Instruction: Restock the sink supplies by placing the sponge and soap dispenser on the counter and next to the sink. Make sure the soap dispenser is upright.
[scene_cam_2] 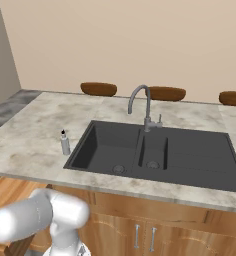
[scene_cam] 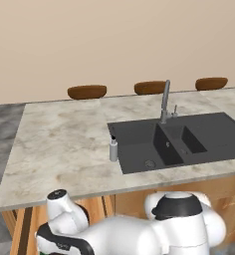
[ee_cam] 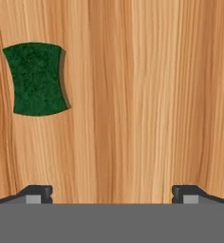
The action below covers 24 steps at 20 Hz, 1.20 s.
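Hand view: the sponge (ee_cam: 37, 79) is seen lying green face up on a wooden surface, upper left of the gripper (ee_cam: 112, 192), whose jaws are spread wide and empty, presumably readied for a pick. Base views add what is missed there: the soap dispenser (scene_cam: 113, 149) already stands upright on the counter (scene_cam: 59, 144), just beside the sink (scene_cam: 189, 139).

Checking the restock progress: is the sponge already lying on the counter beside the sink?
No, the sponge lies on a wooden surface in the hand view, while on the counter the soap dispenser stands by the sink.
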{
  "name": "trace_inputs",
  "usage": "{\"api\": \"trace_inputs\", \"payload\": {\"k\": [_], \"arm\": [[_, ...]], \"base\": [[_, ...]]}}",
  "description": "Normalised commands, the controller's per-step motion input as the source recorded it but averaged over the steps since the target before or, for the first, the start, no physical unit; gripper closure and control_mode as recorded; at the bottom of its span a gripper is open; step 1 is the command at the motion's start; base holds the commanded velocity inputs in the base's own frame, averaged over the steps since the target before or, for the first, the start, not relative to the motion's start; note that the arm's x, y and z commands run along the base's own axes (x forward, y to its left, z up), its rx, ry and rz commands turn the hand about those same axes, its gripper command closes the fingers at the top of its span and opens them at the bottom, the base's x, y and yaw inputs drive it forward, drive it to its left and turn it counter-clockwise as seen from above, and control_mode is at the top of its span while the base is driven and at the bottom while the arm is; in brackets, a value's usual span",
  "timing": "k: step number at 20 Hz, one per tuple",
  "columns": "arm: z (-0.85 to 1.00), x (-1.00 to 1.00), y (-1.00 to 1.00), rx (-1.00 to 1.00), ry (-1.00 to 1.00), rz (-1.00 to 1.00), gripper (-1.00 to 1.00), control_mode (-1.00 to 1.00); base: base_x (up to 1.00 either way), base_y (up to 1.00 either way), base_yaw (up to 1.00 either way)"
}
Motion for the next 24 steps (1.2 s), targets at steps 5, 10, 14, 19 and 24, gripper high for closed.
{"api": "trace_inputs", "payload": {"k": [5,10,14,19,24], "arm": [[-0.47,0.32,0.16,0.0,-0.11,0.13,-1.0,-1.0],[-0.29,0.28,0.43,-0.02,-0.02,0.06,-1.0,-1.0],[-0.27,0.03,0.51,-0.06,0.0,0.0,-1.0,-1.0],[-0.37,0.09,0.32,-0.04,0.0,0.01,-1.0,-1.0],[-0.3,0.12,0.03,0.0,-0.04,0.05,-1.0,-1.0]], "base": [[0.0,0.0,0.0],[0.0,0.0,0.0],[0.0,0.0,0.0],[0.0,0.0,0.0],[0.0,0.0,0.0]]}}
